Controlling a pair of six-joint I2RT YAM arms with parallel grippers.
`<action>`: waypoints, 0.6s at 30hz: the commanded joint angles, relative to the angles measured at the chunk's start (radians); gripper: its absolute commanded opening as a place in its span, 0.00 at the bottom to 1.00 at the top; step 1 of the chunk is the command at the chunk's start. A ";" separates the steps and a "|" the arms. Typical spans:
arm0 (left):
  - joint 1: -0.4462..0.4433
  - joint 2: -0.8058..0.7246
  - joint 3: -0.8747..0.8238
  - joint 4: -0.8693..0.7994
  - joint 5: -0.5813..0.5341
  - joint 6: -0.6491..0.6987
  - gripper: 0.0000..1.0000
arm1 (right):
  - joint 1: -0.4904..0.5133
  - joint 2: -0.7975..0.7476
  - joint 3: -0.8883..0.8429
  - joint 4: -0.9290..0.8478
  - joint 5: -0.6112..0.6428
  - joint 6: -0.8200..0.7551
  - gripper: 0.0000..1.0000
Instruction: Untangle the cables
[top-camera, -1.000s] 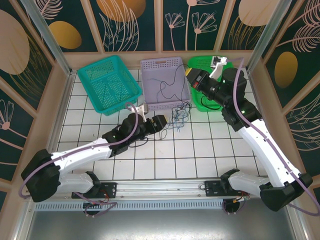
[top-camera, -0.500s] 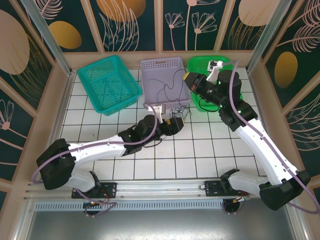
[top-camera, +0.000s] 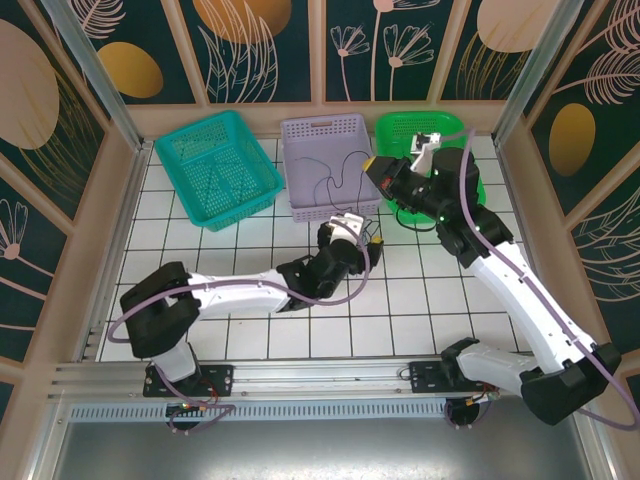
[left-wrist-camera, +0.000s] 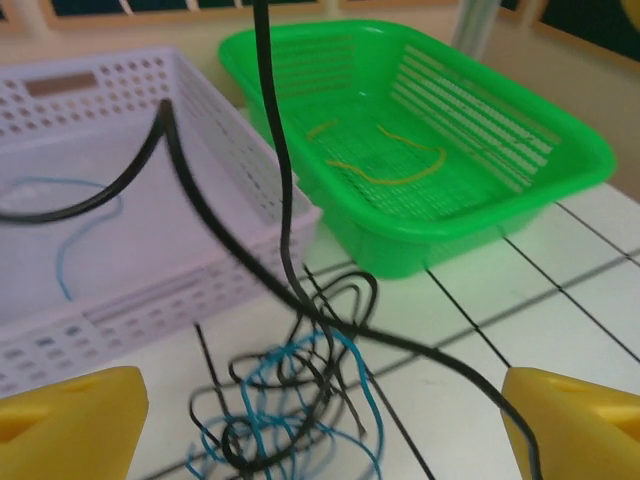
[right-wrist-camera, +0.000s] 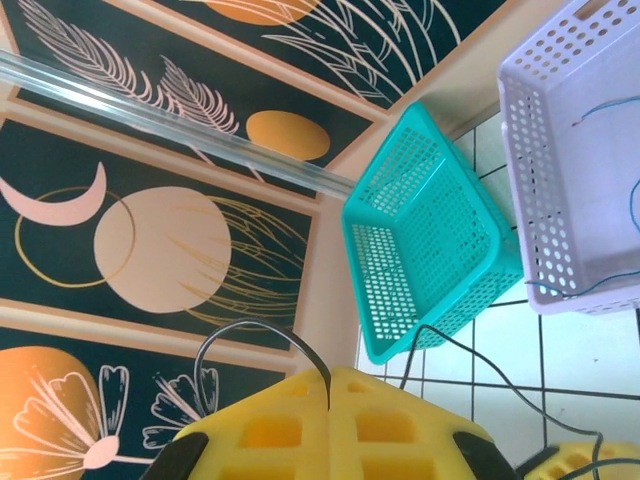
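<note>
Beside the lilac basket (top-camera: 322, 124), left end effector (left-wrist-camera: 320, 415) splayed by cables (left-wrist-camera: 285, 395) — right end effector (right-wrist-camera: 328, 388) pinches one.

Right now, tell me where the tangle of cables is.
In the left wrist view the tangle of cables lies on the white tiled table just ahead of the open left gripper, in front of the lilac basket, green basket to its right.

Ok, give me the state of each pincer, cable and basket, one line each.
Left pincer: open, above and short of the tangle.
Right pincer: shut on the black cable.
Black cable: lifted, rising from the tangle.
Tangle: knotted, on the table.
Purple basket: upright, holding a blue cable.
Green basket: upright, holding yellow strands.
Teal basket: upright, contents unclear.
</note>
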 joint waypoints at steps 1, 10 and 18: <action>0.002 0.046 0.079 0.063 -0.174 0.114 0.91 | 0.017 -0.040 -0.013 0.001 -0.029 0.037 0.00; 0.030 0.156 0.174 0.056 -0.191 0.098 0.67 | 0.044 -0.064 -0.015 0.016 -0.034 0.074 0.00; 0.035 0.187 0.062 -0.014 -0.144 -0.057 0.50 | 0.017 -0.038 0.158 0.011 0.010 0.013 0.00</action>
